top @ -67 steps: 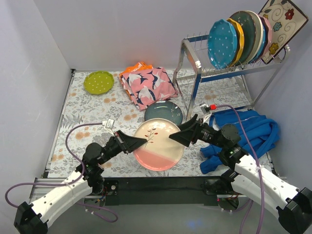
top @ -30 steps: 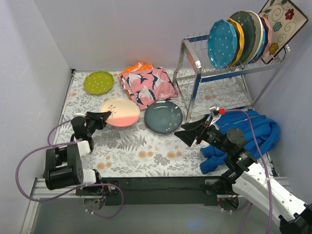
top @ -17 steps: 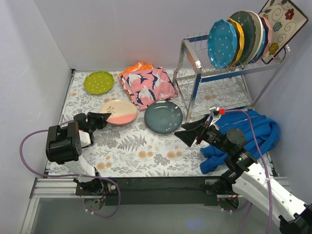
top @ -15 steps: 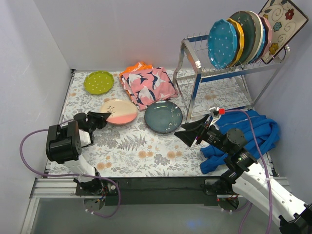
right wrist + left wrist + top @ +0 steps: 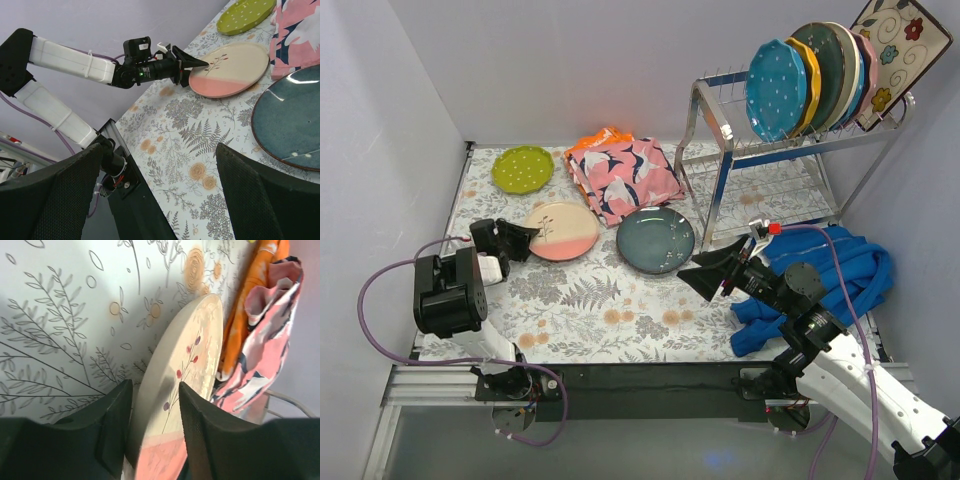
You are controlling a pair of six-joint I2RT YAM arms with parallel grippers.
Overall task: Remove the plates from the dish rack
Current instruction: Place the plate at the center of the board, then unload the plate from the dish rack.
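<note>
The cream-pink plate (image 5: 565, 230) lies on the table mat, also in the left wrist view (image 5: 185, 370) and the right wrist view (image 5: 230, 70). My left gripper (image 5: 528, 236) is open, its jaws loosely either side of that plate's left rim (image 5: 155, 390). My right gripper (image 5: 695, 278) is wide open and empty above the mat (image 5: 159, 150). A dark teal plate (image 5: 655, 240) and a dotted lime plate (image 5: 522, 168) lie on the mat. The dish rack (image 5: 720, 190) holds a blue dotted plate (image 5: 776, 90), an orange plate (image 5: 807, 70), further round plates and a square floral plate (image 5: 898, 50).
A pink bird-print cloth (image 5: 623, 175) lies between the lime plate and the rack. A blue garment (image 5: 830, 265) is heaped under my right arm at the rack's foot. Grey walls close in the left, back and right.
My left gripper carried the cream-pink plate from the front middle to the left and laid it flat. Its jaws have loosened. My right gripper stayed wide open and barely moved.
</note>
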